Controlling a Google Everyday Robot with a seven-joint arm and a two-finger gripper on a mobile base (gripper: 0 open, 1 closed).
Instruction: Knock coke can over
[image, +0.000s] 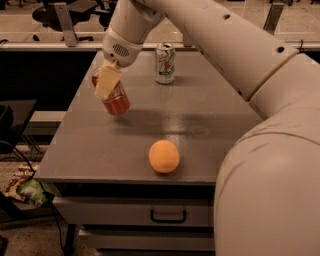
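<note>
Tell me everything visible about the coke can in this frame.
The coke can is red and looks like metal. It is tilted, top leaning left, base in the air above the left part of the grey table, not yet lying flat. The tool is in front of its upper part, gripping it and hiding the top. Nothing else touches it.

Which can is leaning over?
The red coke can, tilted at the robot's hand on the left. The white can farther back stands straight up.
</note>
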